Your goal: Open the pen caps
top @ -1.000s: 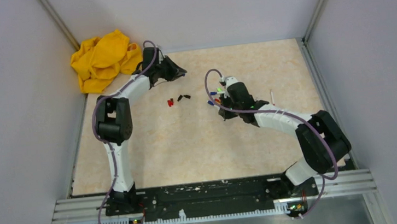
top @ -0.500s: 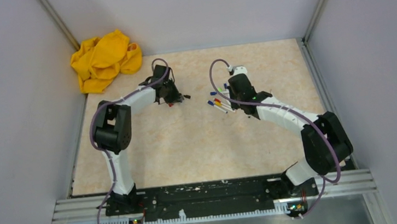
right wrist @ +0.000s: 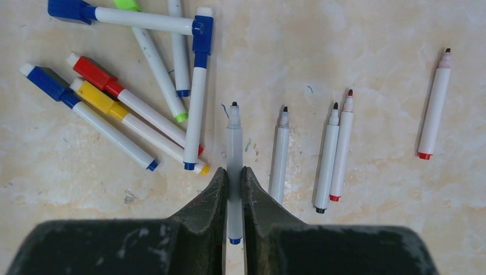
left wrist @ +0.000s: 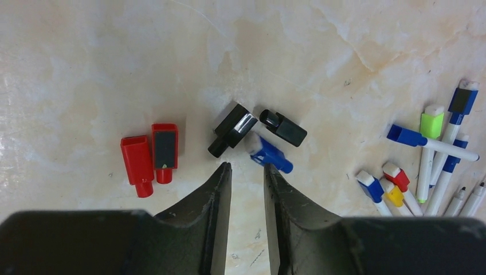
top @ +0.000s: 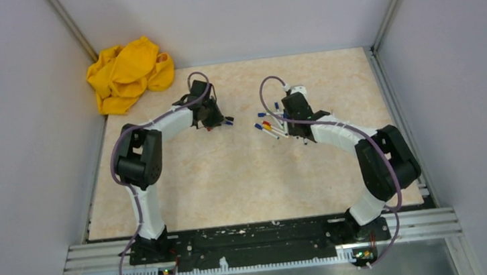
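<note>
- The left jaws hover low over the surface, parted a little with nothing between them
- The blue cap lies loose on the surface just beyond their tips; we judge it is already off its pen and let go
- Beside it lie two black caps and, a little further off, two red caps, all loose and off their pens
- The right jaws are closed on an uncapped pen, gripping it low on the barrel with its bare tip pointing away from the wrist
- Four more bare pens lie near it on one side, none with a cap
- On the other side, a crossed cluster of capped pens carries the caps not yet opened: the blue-capped pen at the outer edge, the red-capped pen and yellow-capped pen next to it, and others in blue and green further back
- We judge the task part done, with this pen finished and several caps to go
- Next, we think, the right jaws should lay the held barrel by the bare pens, then take a capped one by its barrel
- The left jaws would then need to close on that cap and pull along the pen; since the pens overlap, one at the edge looks easiest
</note>
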